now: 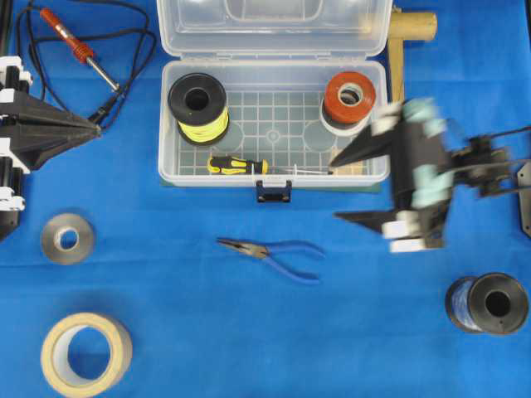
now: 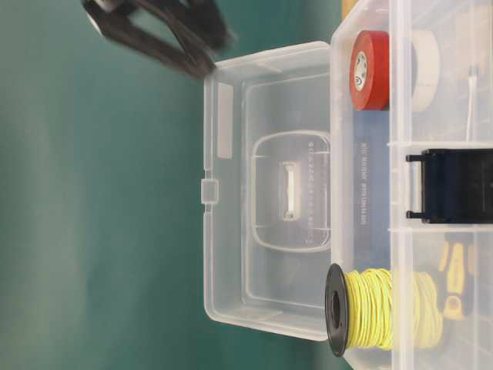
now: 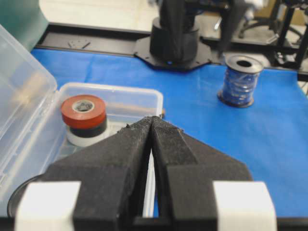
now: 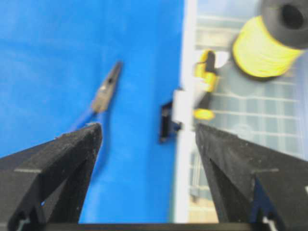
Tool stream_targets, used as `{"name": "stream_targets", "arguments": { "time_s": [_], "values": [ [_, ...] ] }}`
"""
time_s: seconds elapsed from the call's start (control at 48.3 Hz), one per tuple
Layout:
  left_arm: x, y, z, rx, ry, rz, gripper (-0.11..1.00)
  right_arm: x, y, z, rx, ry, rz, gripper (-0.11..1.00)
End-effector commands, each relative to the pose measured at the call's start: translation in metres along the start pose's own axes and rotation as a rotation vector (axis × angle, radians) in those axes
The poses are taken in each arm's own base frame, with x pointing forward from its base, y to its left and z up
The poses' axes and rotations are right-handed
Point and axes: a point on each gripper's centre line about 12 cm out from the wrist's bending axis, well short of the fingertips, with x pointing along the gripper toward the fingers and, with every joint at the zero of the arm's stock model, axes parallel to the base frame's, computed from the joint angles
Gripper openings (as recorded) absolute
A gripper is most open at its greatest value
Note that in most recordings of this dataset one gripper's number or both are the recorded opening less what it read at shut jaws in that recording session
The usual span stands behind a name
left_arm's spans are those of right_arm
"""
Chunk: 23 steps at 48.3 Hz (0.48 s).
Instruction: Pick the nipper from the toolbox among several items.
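One slim blue-handled nipper [image 1: 274, 249] with dark pointed jaws lies on the blue table [image 1: 207, 332] just in front of the single clear plastic toolbox [image 1: 274, 177], which stands open at the table's far edge holding one yellow wire spool [image 1: 199, 108], one stack of tape rolls topped in red [image 1: 348, 99] and one black-and-yellow screwdriver [image 1: 236, 165]. Outside it lie one red-handled soldering iron [image 1: 79, 48], two tape rolls, grey [image 1: 67, 238] and beige [image 1: 85, 352], and one blue wire spool [image 1: 487, 303]. The right pincer [image 1: 353, 186] gapes wide and empty near the box's front right corner; the left pincer [image 3: 152, 120] is closed on nothing.
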Motion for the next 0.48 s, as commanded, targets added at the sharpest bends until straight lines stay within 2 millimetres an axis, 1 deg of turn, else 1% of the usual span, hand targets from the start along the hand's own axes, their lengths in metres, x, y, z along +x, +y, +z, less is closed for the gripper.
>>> {"name": "stream_targets", "arguments": {
  "time_s": [0.0,0.041,0.062,0.124,0.228,0.352,0.456],
  "values": [
    [0.001,0.0,0.004,0.001,-0.008,0.002,0.0,-0.028,-0.006,0.004,0.006,-0.072,-0.006,0.78],
    [0.001,0.0,0.004,-0.002,-0.005,0.003,0.0,-0.04,-0.009,0.002,0.011,-0.097,-0.009,0.78],
    [0.001,0.0,0.003,-0.002,-0.003,0.003,0.0,-0.049,-0.011,0.0,0.015,-0.117,-0.009,0.78],
    [0.001,0.0,0.003,-0.002,0.0,0.003,0.0,-0.066,-0.013,-0.005,0.019,-0.155,-0.007,0.78],
    [0.0,0.0,0.003,-0.003,0.003,0.003,0.0,-0.089,-0.017,-0.017,0.027,-0.211,-0.005,0.78],
    [0.0,0.0,0.002,0.001,0.008,0.002,0.0,-0.106,-0.023,-0.038,0.044,-0.251,-0.009,0.78],
    [0.0,0.0,0.002,0.001,0.009,0.001,0.0,-0.11,-0.028,-0.058,0.054,-0.255,-0.021,0.78]
  ]
}}
